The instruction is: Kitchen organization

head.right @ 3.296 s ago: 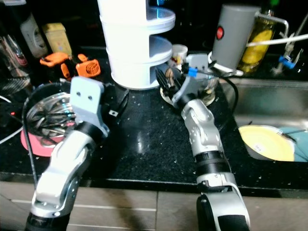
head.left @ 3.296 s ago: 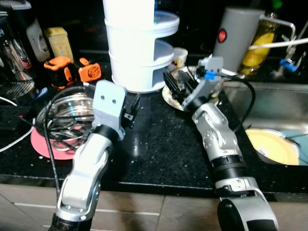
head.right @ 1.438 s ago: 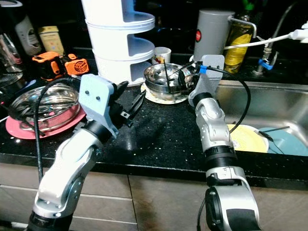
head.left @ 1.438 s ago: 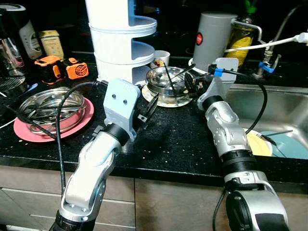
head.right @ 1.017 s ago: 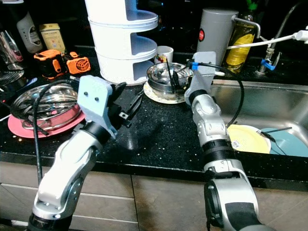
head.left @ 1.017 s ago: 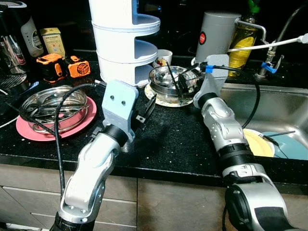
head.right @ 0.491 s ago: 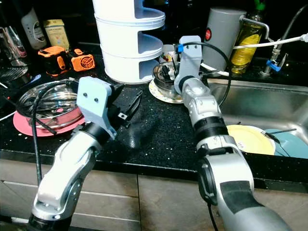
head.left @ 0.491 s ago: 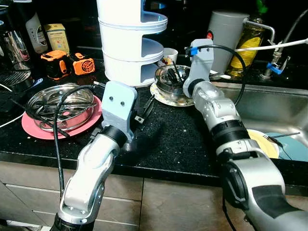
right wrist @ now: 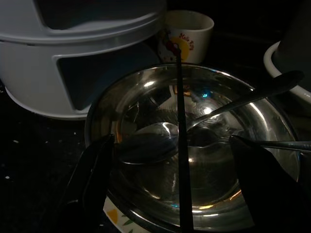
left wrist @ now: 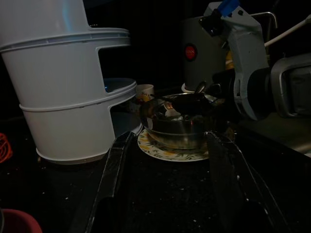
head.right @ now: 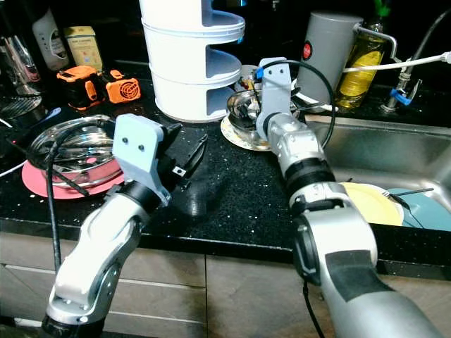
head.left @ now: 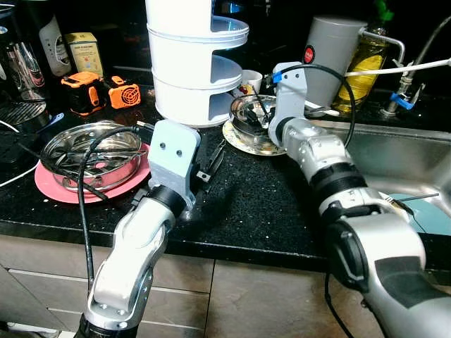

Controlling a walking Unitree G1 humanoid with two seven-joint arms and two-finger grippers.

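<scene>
Right gripper [right wrist: 170, 160] now nearer bowl [right wrist: 194, 145] | fingers wide, ours | left gripper [left wrist: 167, 179] wide | risk: we knock spoon [right wrist: 228, 109] out

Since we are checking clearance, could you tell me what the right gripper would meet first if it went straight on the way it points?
Most likely the steel bowl: the right gripper is open astride its near rim, aimed at the spoons inside.
</scene>
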